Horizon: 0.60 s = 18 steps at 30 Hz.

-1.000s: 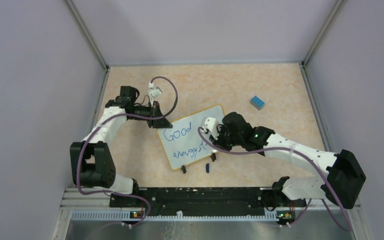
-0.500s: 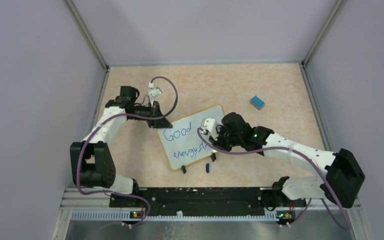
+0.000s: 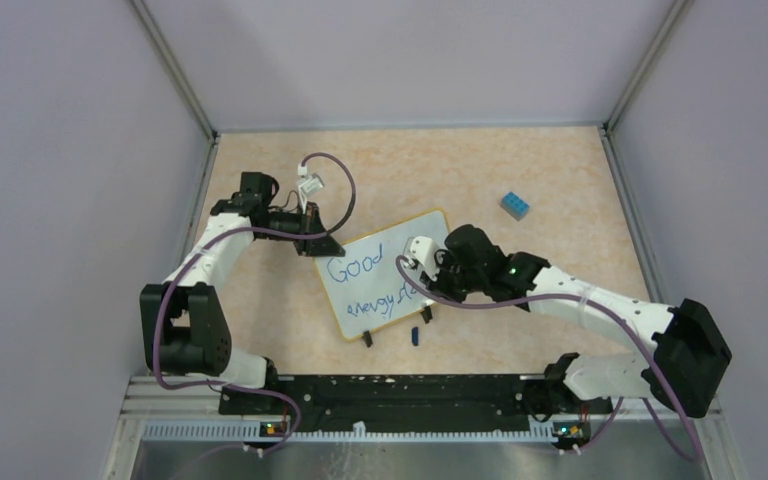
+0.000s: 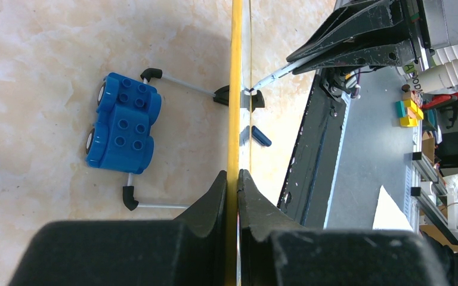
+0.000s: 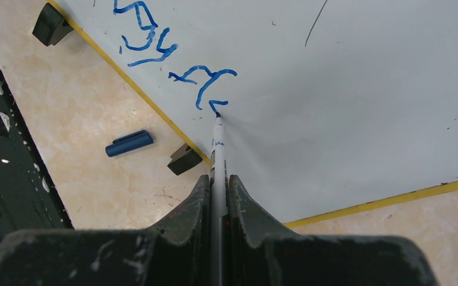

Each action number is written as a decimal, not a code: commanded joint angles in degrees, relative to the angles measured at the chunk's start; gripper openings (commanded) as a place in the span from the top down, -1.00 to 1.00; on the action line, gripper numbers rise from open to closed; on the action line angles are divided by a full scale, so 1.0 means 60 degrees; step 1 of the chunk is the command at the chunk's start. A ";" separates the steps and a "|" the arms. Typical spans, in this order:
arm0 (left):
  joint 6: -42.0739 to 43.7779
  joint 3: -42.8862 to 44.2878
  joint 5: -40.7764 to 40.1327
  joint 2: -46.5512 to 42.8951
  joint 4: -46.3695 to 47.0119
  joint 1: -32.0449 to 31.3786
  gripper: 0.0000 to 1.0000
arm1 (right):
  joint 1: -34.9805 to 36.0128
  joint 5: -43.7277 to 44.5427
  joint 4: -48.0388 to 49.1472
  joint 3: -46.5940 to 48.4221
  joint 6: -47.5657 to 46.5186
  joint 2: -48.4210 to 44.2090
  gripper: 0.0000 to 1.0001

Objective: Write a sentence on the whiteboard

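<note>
Writing step, second line: left gripper (image 4: 234, 177) clamps a far corner of the whiteboard (image 3: 385, 243), propped mid-table; right gripper (image 5: 217, 182) pinches the marker (image 5: 218, 140), tip touching the sentence (image 3: 355, 270); next stroke probably needs light, steady pressure.

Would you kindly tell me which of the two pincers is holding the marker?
The right pincer: it is shut on the marker, whose tip touches the whiteboard. The left pincer grips the whiteboard's yellow rim instead.
</note>
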 commanded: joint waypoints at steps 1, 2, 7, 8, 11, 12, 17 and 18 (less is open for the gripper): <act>0.0255 0.0117 -0.0826 0.0131 0.0099 0.0029 1.00 | -0.0246 0.0706 0.0406 0.0378 -0.0011 -0.0146 1.00; 0.0256 0.0116 -0.0829 0.0126 0.0099 0.0029 1.00 | -0.0250 0.0695 0.0443 0.0427 0.0028 -0.0138 1.00; 0.0269 0.0103 -0.0852 0.0120 0.0082 0.0029 1.00 | -0.0244 0.0607 0.0465 0.0670 0.0094 -0.0059 1.00; 0.0276 0.0103 -0.0848 0.0126 0.0084 0.0029 1.00 | -0.0250 0.0579 0.0470 0.0700 0.0094 -0.0046 1.00; 0.0285 0.0100 -0.0841 0.0150 0.0095 0.0027 1.00 | -0.0251 0.0420 0.0466 0.0784 0.0094 0.0000 1.00; 0.0286 0.0103 -0.0838 0.0167 0.0098 0.0029 1.00 | -0.0249 0.0326 0.0454 0.0794 0.0105 0.0027 1.00; 0.0296 0.0089 -0.0841 0.0171 0.0092 0.0025 1.00 | -0.0215 -0.0093 0.0378 0.0772 0.0153 0.0183 1.00; 0.0307 0.0081 -0.0847 0.0156 0.0085 0.0029 1.00 | -0.0214 -0.0183 0.0342 0.0773 0.0145 0.0202 1.00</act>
